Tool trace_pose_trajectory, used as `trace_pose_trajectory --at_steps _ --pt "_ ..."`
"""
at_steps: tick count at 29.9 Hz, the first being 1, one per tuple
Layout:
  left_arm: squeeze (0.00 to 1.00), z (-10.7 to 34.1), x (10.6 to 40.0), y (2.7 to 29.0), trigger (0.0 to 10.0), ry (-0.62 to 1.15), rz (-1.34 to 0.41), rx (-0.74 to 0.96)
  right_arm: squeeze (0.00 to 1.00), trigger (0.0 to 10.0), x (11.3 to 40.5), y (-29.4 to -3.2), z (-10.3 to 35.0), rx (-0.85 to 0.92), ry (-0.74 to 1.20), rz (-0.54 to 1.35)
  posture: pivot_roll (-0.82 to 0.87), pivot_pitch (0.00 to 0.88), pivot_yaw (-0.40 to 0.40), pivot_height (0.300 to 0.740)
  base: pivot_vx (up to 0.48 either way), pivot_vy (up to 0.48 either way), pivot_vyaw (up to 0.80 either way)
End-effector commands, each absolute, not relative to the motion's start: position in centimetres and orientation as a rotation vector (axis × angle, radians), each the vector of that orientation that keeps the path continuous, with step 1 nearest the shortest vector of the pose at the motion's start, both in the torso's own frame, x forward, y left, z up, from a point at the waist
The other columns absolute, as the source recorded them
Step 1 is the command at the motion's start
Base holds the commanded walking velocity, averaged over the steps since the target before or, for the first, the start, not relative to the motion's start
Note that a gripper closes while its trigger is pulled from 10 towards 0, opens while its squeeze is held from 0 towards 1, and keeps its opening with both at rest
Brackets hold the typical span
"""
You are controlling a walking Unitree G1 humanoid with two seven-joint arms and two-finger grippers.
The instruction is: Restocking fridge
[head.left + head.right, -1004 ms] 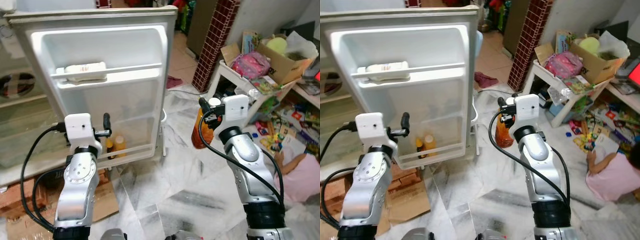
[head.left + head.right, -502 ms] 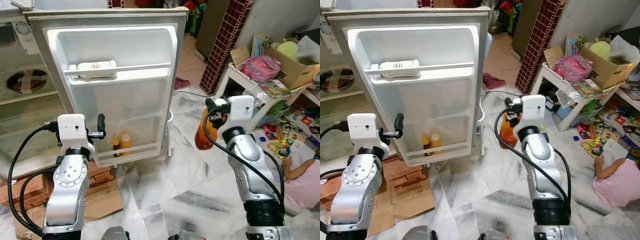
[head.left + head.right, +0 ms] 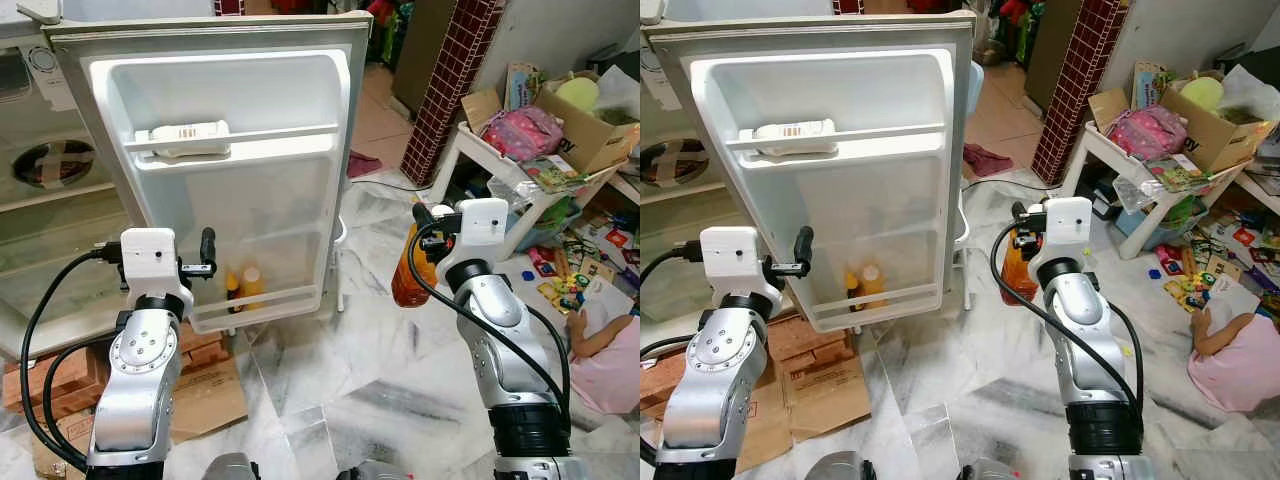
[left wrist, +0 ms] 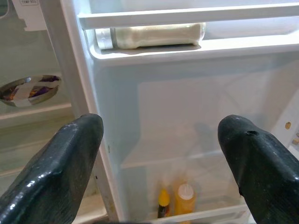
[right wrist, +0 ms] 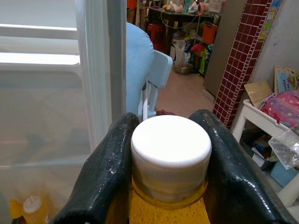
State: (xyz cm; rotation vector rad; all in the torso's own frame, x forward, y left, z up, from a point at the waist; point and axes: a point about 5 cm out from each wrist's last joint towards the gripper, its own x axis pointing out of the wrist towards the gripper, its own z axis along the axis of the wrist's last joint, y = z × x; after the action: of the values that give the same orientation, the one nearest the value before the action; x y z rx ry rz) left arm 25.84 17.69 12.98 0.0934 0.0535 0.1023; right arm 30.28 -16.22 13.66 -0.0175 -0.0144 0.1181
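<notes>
Fridge door (image 3: pixel 240 170) open; marble floor (image 3: pixel 380 380).

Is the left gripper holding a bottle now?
No, the left gripper has its jaws wide apart with nothing between them, facing the fridge door.

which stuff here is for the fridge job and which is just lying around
For the job:
- orange bottle, held at the cap by the right pincer
- open fridge door
- bottles on its bottom shelf
- left pincer, open

Lying about:
- cardboard box
- pink bag
- flattened cardboard
</notes>
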Motion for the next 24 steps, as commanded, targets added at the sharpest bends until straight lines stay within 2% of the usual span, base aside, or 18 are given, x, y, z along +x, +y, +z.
trace_pose_trajectory --at_steps 1,24 --pt "0.0 13.47 25.89 17.6 10.0 0.039 0.097 0.095 0.0 10.0 30.42 -16.4 14.95 -0.021 -0.067 0.111 0.08 0.0 -0.043 0.74 0.0 0.0 0.0" --pt "0.0 13.47 25.89 17.6 10.0 0.039 0.097 0.095 0.0 10.0 30.42 -16.4 14.95 -0.021 -0.067 0.111 0.08 0.0 -0.043 0.74 0.0 0.0 0.0"
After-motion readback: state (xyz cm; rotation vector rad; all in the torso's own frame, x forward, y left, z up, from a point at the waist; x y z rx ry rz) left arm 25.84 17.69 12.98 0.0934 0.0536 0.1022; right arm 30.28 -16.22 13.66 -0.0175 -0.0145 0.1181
